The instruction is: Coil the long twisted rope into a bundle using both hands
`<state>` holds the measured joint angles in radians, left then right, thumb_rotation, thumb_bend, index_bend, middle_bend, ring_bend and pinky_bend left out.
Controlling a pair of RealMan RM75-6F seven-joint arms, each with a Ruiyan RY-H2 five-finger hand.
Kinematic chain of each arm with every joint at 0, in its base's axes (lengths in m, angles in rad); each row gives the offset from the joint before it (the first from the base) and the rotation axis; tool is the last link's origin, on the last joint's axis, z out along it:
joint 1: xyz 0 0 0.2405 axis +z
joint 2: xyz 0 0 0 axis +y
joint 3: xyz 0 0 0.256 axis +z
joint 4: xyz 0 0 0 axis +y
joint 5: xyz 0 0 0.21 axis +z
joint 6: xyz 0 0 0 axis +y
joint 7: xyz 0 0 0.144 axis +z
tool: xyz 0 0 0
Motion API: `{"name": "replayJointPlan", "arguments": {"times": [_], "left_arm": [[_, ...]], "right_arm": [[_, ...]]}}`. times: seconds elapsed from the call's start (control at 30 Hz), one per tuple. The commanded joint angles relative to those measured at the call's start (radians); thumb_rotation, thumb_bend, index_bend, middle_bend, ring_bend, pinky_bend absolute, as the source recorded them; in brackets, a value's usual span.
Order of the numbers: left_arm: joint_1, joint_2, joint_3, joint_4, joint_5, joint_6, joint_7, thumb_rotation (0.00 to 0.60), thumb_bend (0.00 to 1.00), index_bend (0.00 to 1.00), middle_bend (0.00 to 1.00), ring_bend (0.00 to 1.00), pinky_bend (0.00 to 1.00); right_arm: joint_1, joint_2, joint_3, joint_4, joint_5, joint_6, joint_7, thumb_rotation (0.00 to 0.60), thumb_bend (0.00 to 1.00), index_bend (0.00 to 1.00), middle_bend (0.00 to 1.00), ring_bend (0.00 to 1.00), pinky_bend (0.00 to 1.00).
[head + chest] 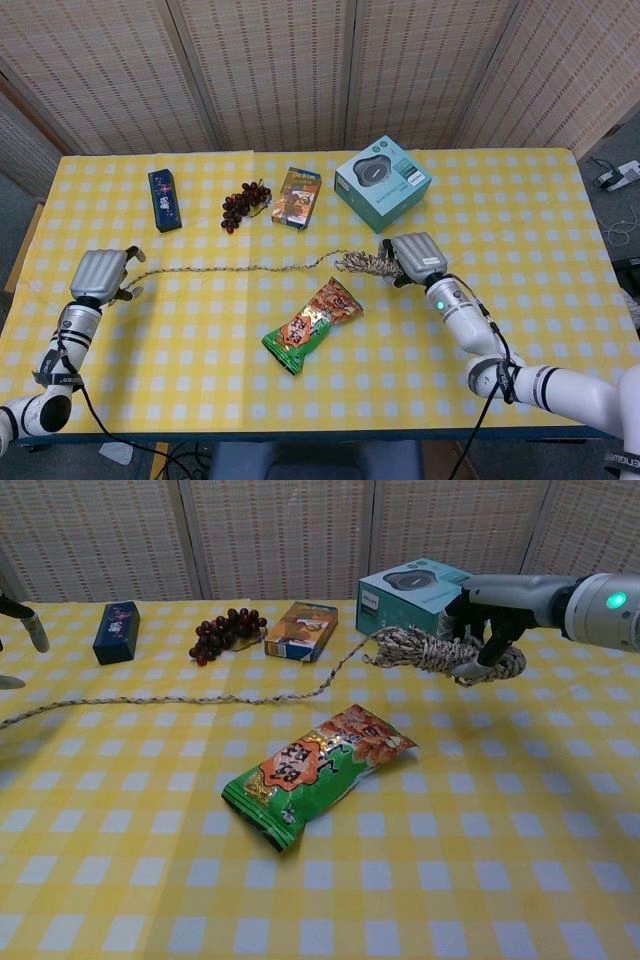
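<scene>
The long twisted rope [240, 268] lies across the yellow checked table. Its right end is wound into a small coil [365, 263], which my right hand [418, 257] grips from the right, just above the cloth. In the chest view the coil [420, 650] hangs under that right hand [495, 605] in front of the teal box. My left hand [98, 274] is at the rope's free left end, fingers still raised above it. Only two spread fingers [27, 625] of it show in the chest view, above the rope [200, 698]. They do not touch the rope.
A green and orange snack bag [312, 325] lies just in front of the rope's middle. Behind the rope stand a teal box [382, 182], a small printed box [297, 197], a bunch of dark grapes [243, 205] and a dark blue box [165, 199].
</scene>
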<state>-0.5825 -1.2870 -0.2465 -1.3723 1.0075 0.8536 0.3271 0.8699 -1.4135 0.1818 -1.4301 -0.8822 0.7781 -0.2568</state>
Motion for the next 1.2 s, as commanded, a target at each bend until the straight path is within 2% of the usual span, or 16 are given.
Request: {"name": "replayJointPlan", "arguments": {"times": [0.03, 0.43, 0.87, 1.2], "left_arm": [[-0.058, -0.044, -0.004, 0.059, -0.115, -0.069, 0.048, 0.600, 0.24, 0.49, 1.00, 0.97, 1.00], [-0.131, -0.163, 0.020, 0.226, -0.249, -0.084, 0.111, 0.600, 0.24, 0.55, 1.00, 0.99, 1.00], [-0.177, -0.224, 0.036, 0.322, -0.337, -0.128, 0.135, 0.600, 0.25, 0.57, 1.00, 1.00, 1.00], [-0.214, -0.263, 0.046, 0.385, -0.389, -0.169, 0.155, 0.600, 0.34, 0.58, 1.00, 1.00, 1.00]], "right_arm": [[0.005, 0.001, -0.001, -0.007, 0.006, 0.000, -0.011, 0.600, 0.64, 0.72, 0.60, 0.51, 0.61], [0.017, 0.005, -0.005, -0.010, 0.039, -0.015, -0.027, 0.600, 0.63, 0.73, 0.60, 0.51, 0.61], [0.033, 0.006, -0.008, -0.007, 0.064, -0.026, -0.039, 0.600, 0.62, 0.73, 0.60, 0.51, 0.61], [0.042, 0.003, -0.012, -0.001, 0.075, -0.033, -0.040, 0.600, 0.62, 0.73, 0.60, 0.51, 0.61]]}}
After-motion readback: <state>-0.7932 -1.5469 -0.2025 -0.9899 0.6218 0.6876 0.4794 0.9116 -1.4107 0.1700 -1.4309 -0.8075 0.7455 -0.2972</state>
